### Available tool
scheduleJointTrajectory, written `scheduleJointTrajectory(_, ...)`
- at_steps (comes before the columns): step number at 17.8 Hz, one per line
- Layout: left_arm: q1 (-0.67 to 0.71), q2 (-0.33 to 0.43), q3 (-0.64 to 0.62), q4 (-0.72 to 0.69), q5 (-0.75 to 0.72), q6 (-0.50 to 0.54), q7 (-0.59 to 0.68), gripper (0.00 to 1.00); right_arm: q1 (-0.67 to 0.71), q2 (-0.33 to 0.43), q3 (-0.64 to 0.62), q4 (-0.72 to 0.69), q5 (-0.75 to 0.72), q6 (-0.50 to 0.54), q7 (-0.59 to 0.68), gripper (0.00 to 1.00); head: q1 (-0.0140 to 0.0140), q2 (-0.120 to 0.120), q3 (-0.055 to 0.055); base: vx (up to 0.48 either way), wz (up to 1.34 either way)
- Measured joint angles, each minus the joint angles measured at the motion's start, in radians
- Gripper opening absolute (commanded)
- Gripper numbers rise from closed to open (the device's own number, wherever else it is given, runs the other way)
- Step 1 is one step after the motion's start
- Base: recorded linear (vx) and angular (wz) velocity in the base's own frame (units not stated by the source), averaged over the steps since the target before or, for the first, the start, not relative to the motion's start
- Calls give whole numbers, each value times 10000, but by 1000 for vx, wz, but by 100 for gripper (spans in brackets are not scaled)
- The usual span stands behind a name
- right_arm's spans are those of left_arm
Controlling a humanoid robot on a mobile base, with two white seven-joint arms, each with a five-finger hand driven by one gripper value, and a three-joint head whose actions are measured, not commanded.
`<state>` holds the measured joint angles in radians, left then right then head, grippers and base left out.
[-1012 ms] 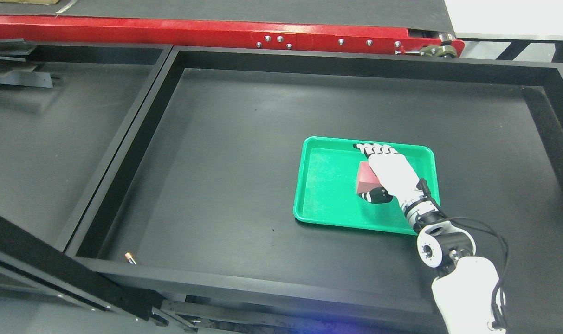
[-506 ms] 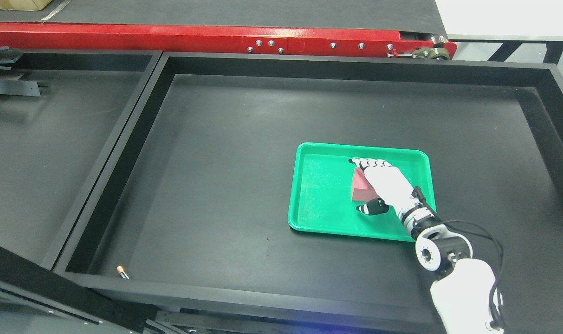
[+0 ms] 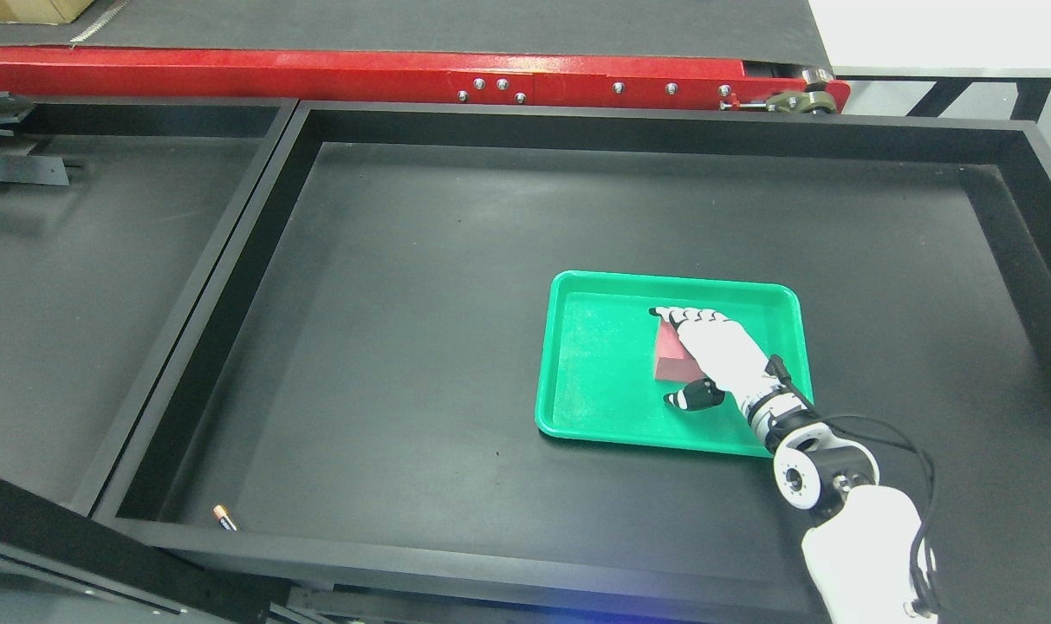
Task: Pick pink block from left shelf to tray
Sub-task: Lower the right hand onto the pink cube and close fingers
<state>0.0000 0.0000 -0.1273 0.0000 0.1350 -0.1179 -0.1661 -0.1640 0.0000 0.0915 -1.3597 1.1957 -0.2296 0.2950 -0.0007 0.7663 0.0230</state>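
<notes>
My right robot hand (image 3: 703, 355) reaches in from the lower right and lies over the green tray (image 3: 594, 416), which sits on the black floor of a large walled bin (image 3: 404, 347). The block (image 3: 671, 360), reddish-pink, rests on the tray floor right of its middle. My fingers (image 3: 677, 315) extend along the block's far side and top, while my thumb (image 3: 694, 397) is splayed out just beside its near corner, apart from it. I cannot tell whether the fingers press the block or only lie against it; the hand looks loosened, not clamped. My white forearm (image 3: 863, 555) runs off the bottom edge with a black cable (image 3: 919, 451) looping beside the wrist. A small battery (image 3: 223, 517) lies in the bin's near left corner, well apart from the tray. A second bin (image 3: 100, 260) adjoins on the left, and a red rail (image 3: 317, 69) crosses the top.
</notes>
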Motion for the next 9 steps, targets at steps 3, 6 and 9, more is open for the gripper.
scheduleJointTrajectory(3,0,0,0,0,0,0,0,100,-134,0,1,104,-2,0,13,92,0,0,0,0,0)
scheduleJointTrajectory(6,0,0,0,0,0,0,0,100,-420,0,-4,196,3,-2,20,81,0,0,0,0,0)
scheduleJointTrajectory(9,0,0,0,0,0,-1,0,100,-611,0,-16,270,7,-2,22,81,0,0,0,0,0)
